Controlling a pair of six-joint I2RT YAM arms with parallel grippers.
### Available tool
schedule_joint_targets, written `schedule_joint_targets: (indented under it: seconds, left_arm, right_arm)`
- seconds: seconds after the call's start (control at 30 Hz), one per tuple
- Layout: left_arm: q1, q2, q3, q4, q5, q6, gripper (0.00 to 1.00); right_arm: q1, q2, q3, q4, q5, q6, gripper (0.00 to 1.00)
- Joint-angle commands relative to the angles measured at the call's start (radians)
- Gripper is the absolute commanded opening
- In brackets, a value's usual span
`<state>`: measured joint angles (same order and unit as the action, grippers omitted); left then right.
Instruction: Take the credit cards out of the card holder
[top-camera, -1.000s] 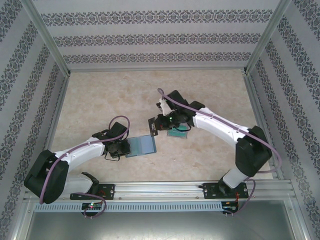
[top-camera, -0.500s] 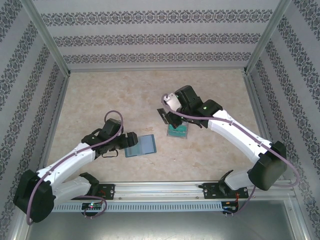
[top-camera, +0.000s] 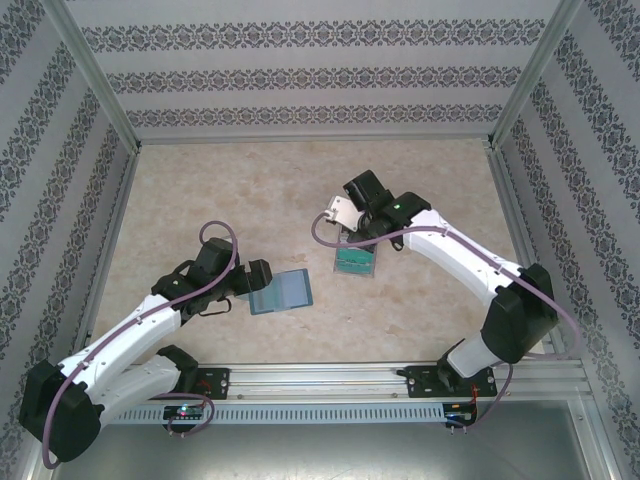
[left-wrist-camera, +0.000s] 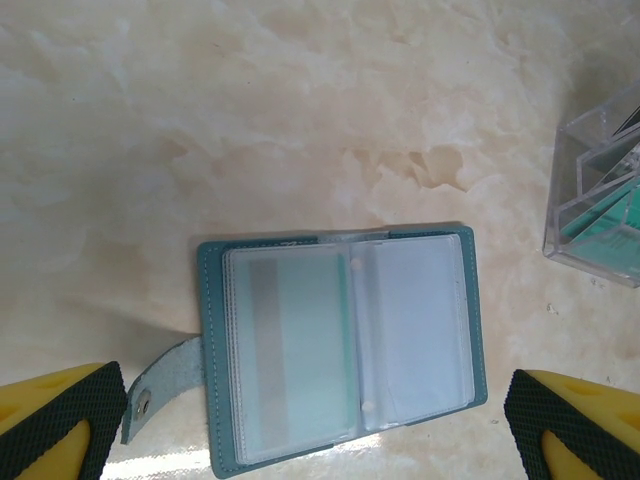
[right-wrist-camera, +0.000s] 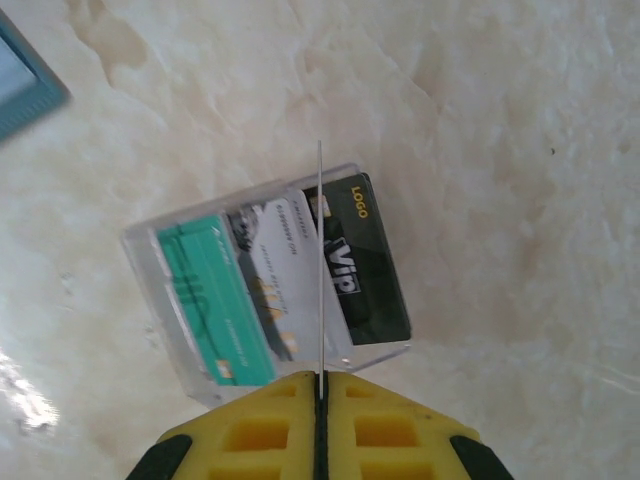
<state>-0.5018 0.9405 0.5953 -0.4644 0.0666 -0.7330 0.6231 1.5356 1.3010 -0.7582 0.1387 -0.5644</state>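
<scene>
1. Your left jaws stand wide open over the card holder, which lies open on the table, near centre, with a teal card in one sleeve.
2. To the right, your right jaws pinch one credit card edge-on above the clear box.

walls: striped floral wallpaper | table: beige marbled | frame: aluminium posts, near rail

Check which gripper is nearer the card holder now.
Left. The left gripper is open right at the card holder, a finger on either side of it. The right gripper is farther off, over the clear card box, shut on a thin credit card held edge-on.
</scene>
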Motion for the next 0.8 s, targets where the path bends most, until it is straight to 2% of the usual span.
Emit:
schedule_joint_targets:
  seconds: [0.0, 0.27, 0.77]
  left_arm:
    - [0.005, -0.009, 0.013, -0.027, -0.019, 0.019, 1.0]
    - [0.004, -0.017, 0.007, -0.054, -0.03, 0.006, 1.0]
    - [0.006, -0.023, 0.0, -0.059, -0.046, 0.006, 1.0]
  right_arm:
    - [-0.015, 0.046, 0.034, 0.002, 0.084, -0.102, 0.0]
    - [-0.035, 0.126, 0.058, 0.051, 0.136, -0.104, 0.0]
    - [-0.033, 0.189, 0.038, 0.031, 0.092, -0.126, 0.0]
